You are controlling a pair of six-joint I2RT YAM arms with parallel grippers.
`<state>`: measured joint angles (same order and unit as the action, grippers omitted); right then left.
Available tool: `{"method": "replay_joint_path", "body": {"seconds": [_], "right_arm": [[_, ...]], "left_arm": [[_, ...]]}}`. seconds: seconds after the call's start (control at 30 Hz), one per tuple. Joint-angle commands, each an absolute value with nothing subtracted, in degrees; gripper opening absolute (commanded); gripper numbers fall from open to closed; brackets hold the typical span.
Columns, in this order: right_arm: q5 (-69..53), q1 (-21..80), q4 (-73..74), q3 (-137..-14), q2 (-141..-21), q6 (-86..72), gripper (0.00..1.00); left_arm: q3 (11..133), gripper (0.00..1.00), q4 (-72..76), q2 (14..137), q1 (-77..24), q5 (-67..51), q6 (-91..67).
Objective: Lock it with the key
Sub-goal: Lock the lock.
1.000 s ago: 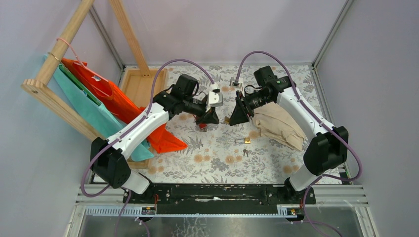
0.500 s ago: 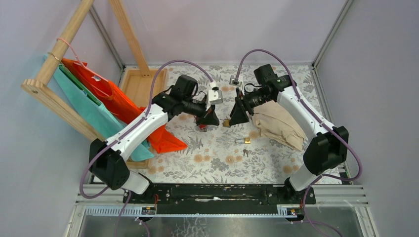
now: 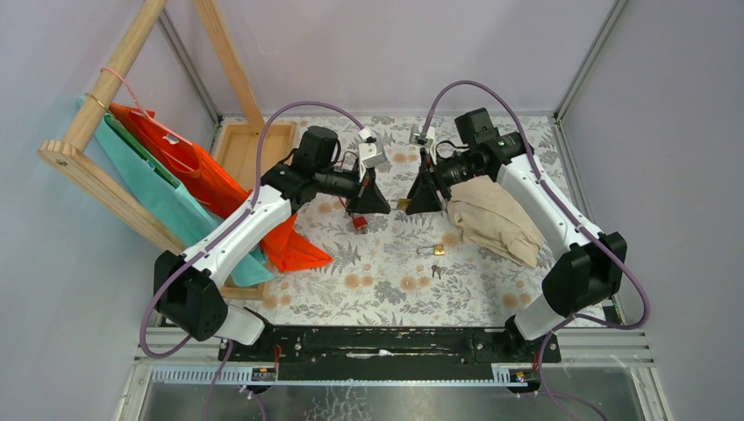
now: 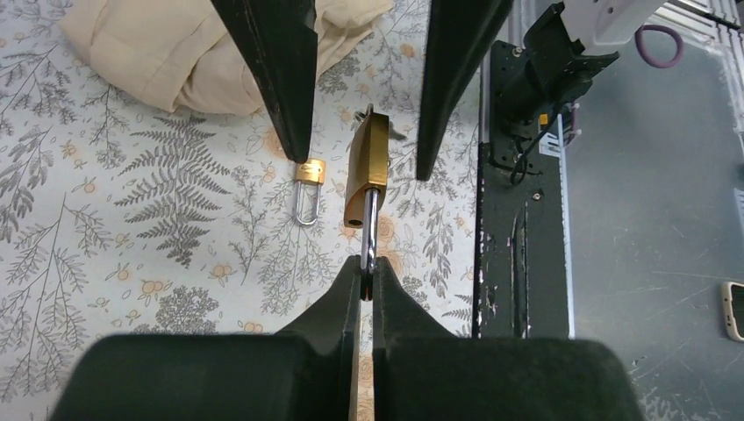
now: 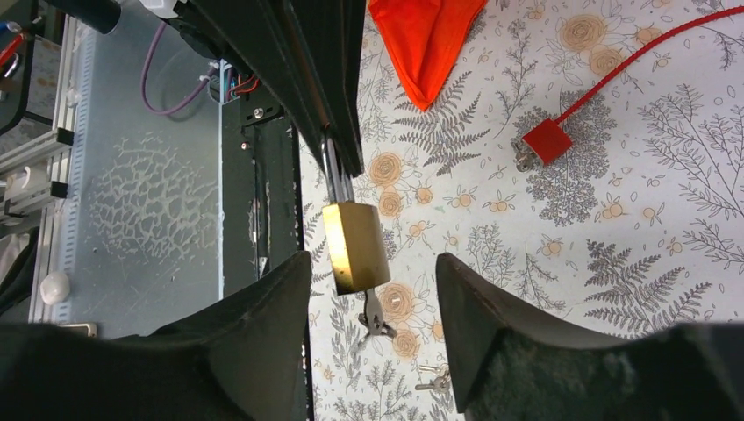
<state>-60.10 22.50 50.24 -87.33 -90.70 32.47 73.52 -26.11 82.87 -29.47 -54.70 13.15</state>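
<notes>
My left gripper (image 4: 367, 267) is shut on the steel shackle (image 4: 369, 228) of a brass padlock (image 4: 368, 162), holding it in the air above the mat. My right gripper (image 5: 373, 260) is open, with its fingers on either side of the brass padlock's body (image 5: 355, 246) and a gap on each side. A key (image 5: 375, 320) sticks out of the padlock's end. The red lock (image 5: 547, 140) lies on the mat with its red cable (image 5: 640, 61) trailing away, held by neither gripper. In the top view it lies (image 3: 359, 224) just below my left gripper (image 3: 392, 208).
A second small brass padlock (image 3: 438, 250) and loose keys (image 3: 436, 270) lie on the floral mat. A beige cloth (image 3: 491, 219) lies under the right arm. An orange bag (image 3: 219, 193) and a teal bag (image 3: 149, 193) hang from a wooden rack (image 3: 105, 88) on the left, beside a wooden tray (image 3: 241, 149).
Both grippers have risen and moved slightly toward the back. My left wrist has turned, and its fingertips now meet the right gripper at the brass padlock. The red lock has not moved.
</notes>
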Motion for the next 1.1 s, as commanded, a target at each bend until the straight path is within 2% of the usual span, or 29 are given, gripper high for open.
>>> {"method": "replay_joint_path", "body": {"seconds": [0.0,0.13,0.4,0.77,1.07], "right_arm": [[-60.94,23.69,46.49,-88.1,-89.2,30.64,0.56],[-60.79,24.51,46.8,-88.34,-89.71,31.23,0.38],[-60.93,24.6,46.7,-87.11,-89.14,32.12,0.17],[-60.87,24.57,38.66,-84.17,-86.39,26.9,0.01],[-61.52,24.89,30.04,-84.26,-85.72,21.19,0.0]], "left_arm": [[73.44,0.0,-20.32,82.35,-29.33,-57.71,9.31],[73.12,0.0,-19.59,82.61,-29.35,-57.6,8.58],[72.41,0.0,-18.53,82.86,-29.36,-57.11,7.74],[69.58,0.0,-7.83,84.09,-29.41,-58.98,-3.85],[66.99,0.0,2.5,84.96,-29.54,-59.88,-13.76]]}}
